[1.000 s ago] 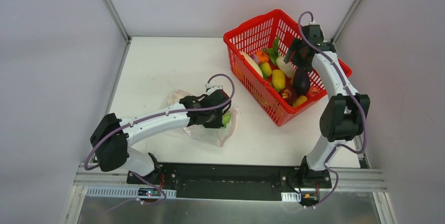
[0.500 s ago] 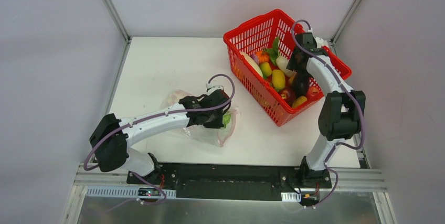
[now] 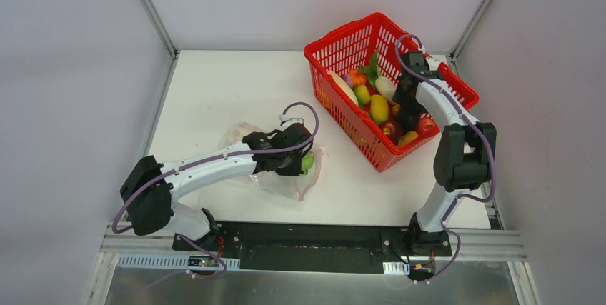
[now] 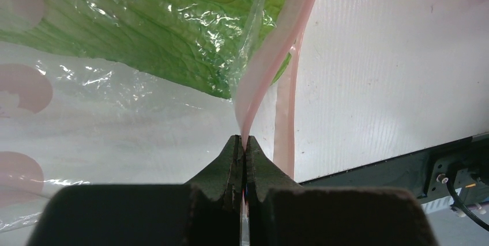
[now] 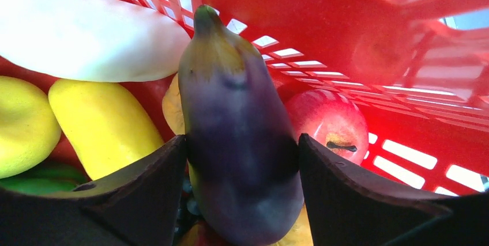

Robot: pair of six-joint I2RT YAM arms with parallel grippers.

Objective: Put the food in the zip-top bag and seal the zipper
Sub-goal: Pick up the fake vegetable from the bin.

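The left gripper is clenched on the pink zipper of the clear zip-top bag. The bag lies crumpled on the white table, near and left of centre. A green leafy piece is already inside it.

At the far right, the right gripper reaches down into the red mesh basket, where the rest of the food sits. Its jaws are spread wide to either side of a dark purple eggplant. The pads lie against its flanks or just beside them, and whether they are pressing cannot be told from here. A white piece, a yellow piece and a red apple crowd around the eggplant.

The eggplant looks like glossy moulded plastic, so it is probably light, rigid and slippery. It tapers toward the stem, and a hold across the broad belly seems safer than one near the narrow top, where it could squirt out of the jaws.

The bag looks thin, soft and crinkly, and it would likely sag shut if let go. The zipper strip appears to be its stiffest part and so the natural place to hold the mouth open for the next piece.
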